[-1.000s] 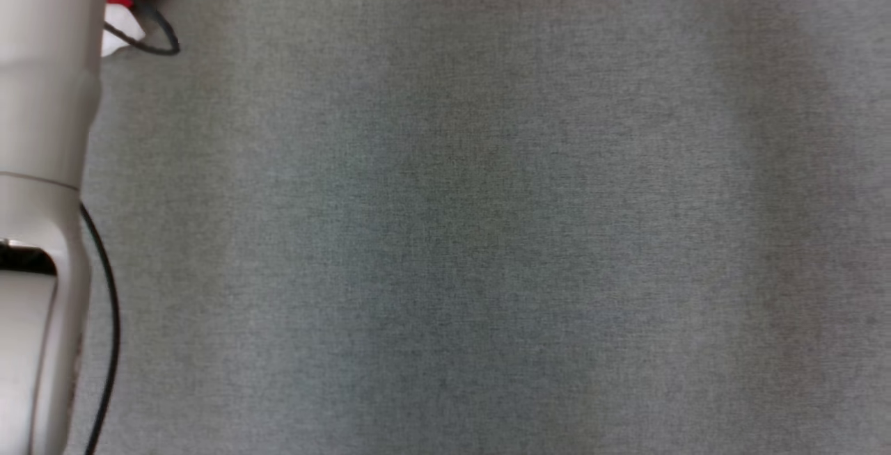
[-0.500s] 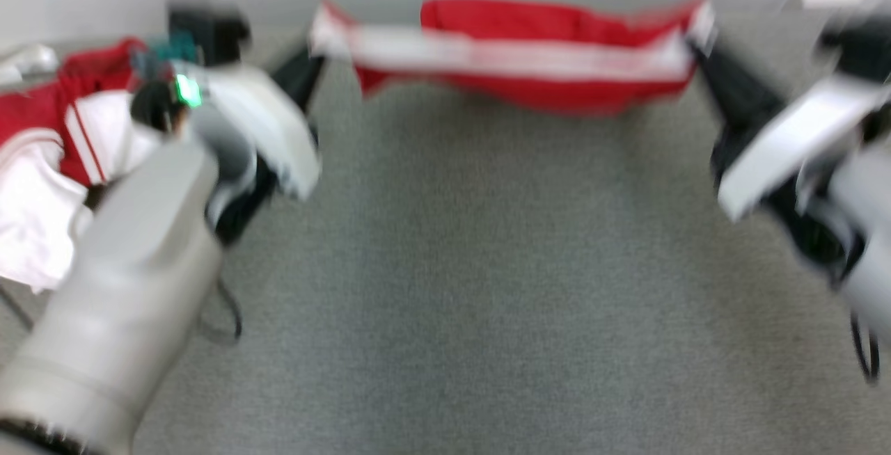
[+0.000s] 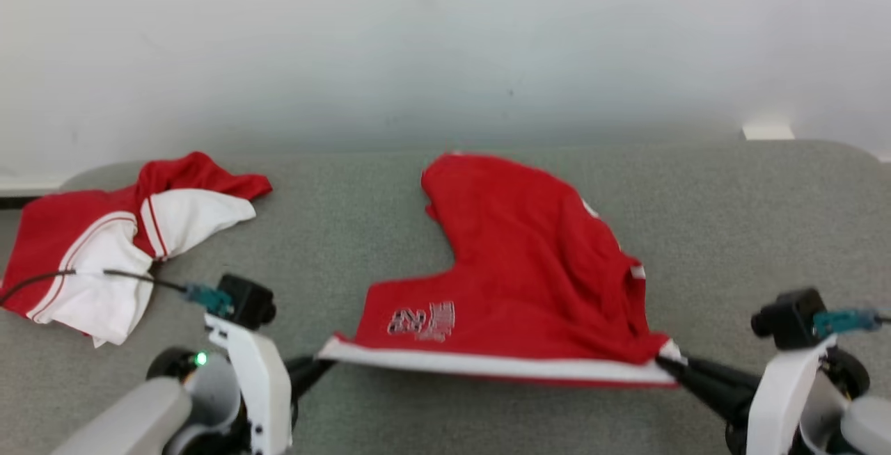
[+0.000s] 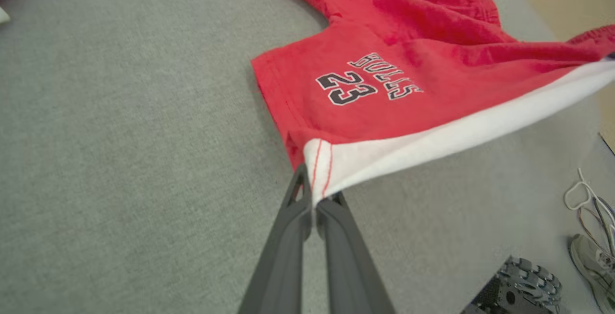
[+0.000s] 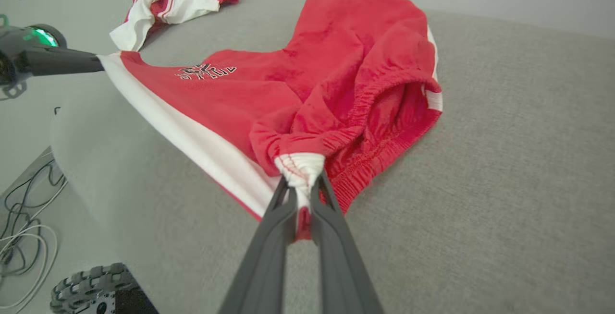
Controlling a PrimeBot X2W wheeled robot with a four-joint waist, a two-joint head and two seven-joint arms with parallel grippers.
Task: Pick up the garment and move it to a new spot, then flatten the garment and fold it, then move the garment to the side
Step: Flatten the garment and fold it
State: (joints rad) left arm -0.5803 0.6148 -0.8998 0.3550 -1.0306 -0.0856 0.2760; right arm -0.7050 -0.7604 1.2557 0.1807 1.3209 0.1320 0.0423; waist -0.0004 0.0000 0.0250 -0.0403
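**A:** So, head view first: what have you got?

**B:** You've got the garment (image 3: 529, 267) strung between both arms at the near edge of the table (image 3: 348, 218). Your left gripper (image 3: 321, 364) and right gripper (image 3: 669, 366) each pinch one end of its white stripe (image 3: 487, 366). The rest trails over the table towards the wall (image 3: 445, 37). A second garment (image 3: 104, 246) lies heaped at the far left, well apart.

**A:** Left wrist view?

**B:** Your fingers (image 4: 287, 237) are clamped tight on the hem corner, with thin cloth between them. The bite sits close to the edge, so I'd pull gently or it may slip out.

**A:** Right wrist view?

**B:** That gripper is closed on a thick wad where the waistband (image 5: 379, 95) bunches, and that end looks crumpled and folded over itself. To flatten well, I'd hold the stripe taut, lower both ends together and drag evenly, so the far cloth smooths out rather than twisting. Watch the bunched side, because it likely needs a regrip.
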